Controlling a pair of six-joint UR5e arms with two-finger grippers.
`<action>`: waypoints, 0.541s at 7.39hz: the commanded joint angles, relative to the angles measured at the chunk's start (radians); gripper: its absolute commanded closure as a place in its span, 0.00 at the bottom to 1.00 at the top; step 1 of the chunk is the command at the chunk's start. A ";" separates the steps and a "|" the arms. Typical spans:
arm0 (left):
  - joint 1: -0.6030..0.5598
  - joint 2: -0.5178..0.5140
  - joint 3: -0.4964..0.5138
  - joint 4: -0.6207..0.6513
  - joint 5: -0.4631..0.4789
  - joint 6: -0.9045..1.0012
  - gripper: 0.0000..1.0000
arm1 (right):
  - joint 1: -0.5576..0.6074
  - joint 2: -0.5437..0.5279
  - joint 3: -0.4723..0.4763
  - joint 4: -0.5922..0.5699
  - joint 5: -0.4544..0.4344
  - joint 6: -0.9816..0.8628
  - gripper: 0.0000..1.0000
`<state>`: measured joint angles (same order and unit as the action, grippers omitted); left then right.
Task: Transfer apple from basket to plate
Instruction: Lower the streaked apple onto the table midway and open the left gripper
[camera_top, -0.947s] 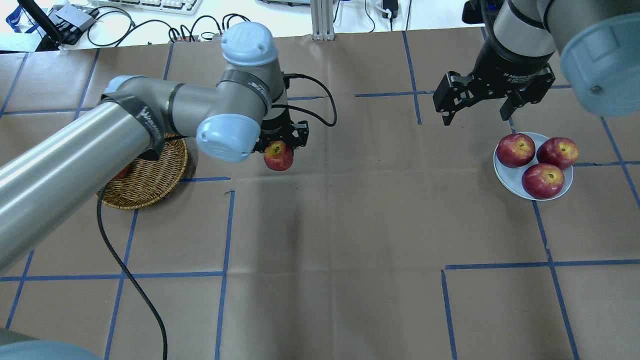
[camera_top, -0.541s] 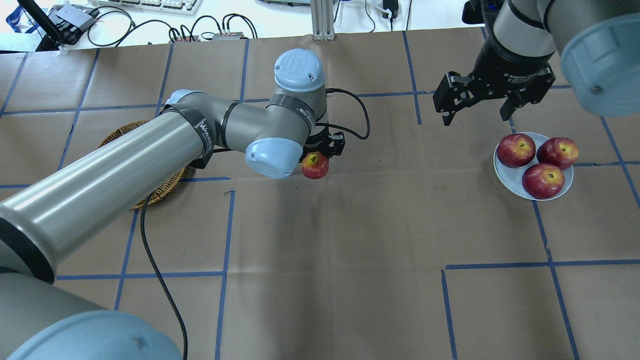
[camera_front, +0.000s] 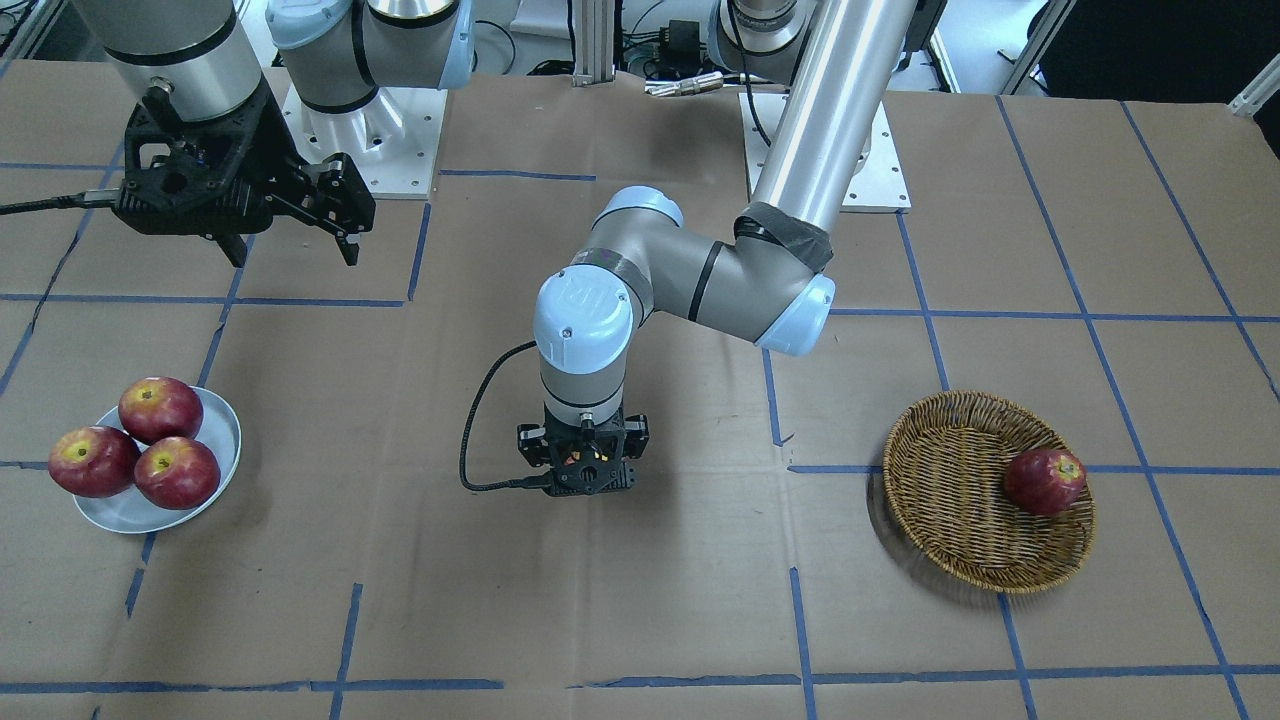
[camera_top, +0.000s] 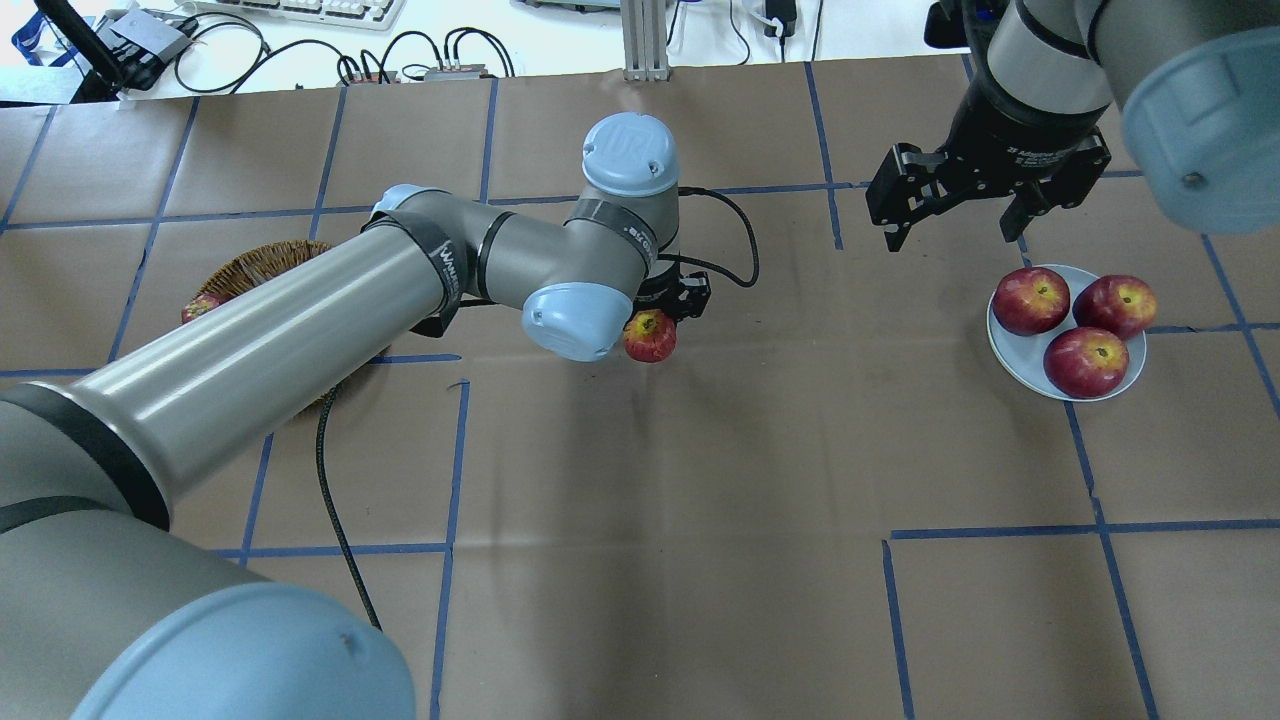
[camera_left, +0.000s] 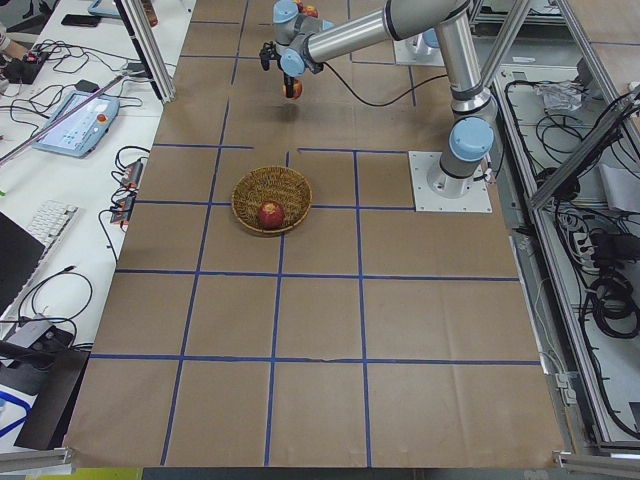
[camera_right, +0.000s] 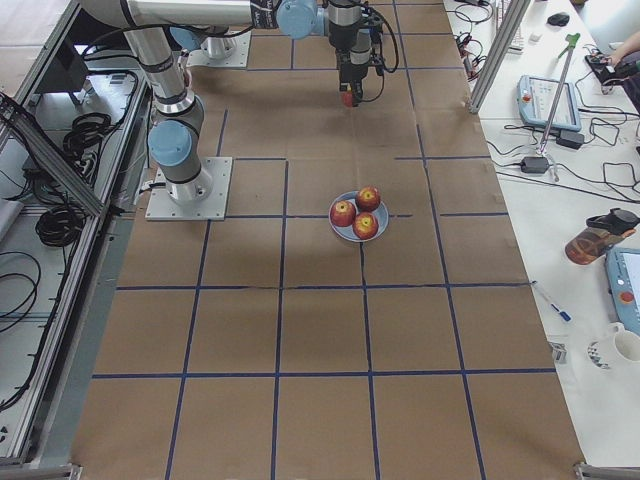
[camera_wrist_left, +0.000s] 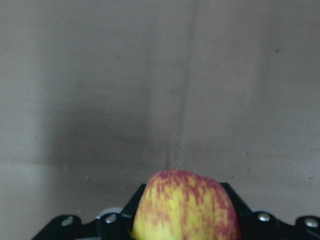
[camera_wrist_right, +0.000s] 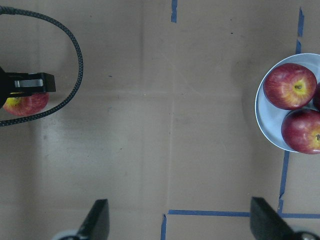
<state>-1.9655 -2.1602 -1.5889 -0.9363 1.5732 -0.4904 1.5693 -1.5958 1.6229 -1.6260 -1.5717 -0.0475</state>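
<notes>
My left gripper (camera_top: 657, 322) is shut on the apple (camera_top: 650, 338), a light red one with yellow streaks, and holds it over bare paper near the table's middle. The left wrist view shows the apple (camera_wrist_left: 185, 207) between the fingers. In the front-facing view the left gripper (camera_front: 582, 470) hides it. The wicker basket (camera_front: 940, 470) lies to the robot's left, the arm covering most of it (camera_top: 255, 265) from overhead. The pale plate (camera_top: 1012, 362) lies far right. My right gripper (camera_top: 955, 235) is open and empty, above and behind the plate.
One dark red apple (camera_front: 1045, 481) stays in the basket. Three dark red apples (camera_top: 1085, 360) fill most of the plate. The left gripper's black cable (camera_top: 735, 235) loops beside it. Brown paper with blue tape lines covers the table.
My left arm has carried the apple rightward, from beside the basket toward the table's middle. The right arm has not moved.
</notes>
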 joint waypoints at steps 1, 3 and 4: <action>-0.003 -0.021 0.000 0.025 0.001 -0.001 0.43 | 0.000 0.000 0.000 0.000 -0.001 0.000 0.00; -0.004 -0.024 -0.002 0.025 0.004 0.001 0.40 | 0.000 0.000 0.000 0.000 -0.001 0.000 0.00; -0.004 -0.024 -0.002 0.027 0.005 0.001 0.37 | 0.000 0.000 0.000 0.000 -0.001 0.000 0.00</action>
<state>-1.9692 -2.1834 -1.5904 -0.9114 1.5769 -0.4899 1.5693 -1.5954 1.6230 -1.6260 -1.5723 -0.0475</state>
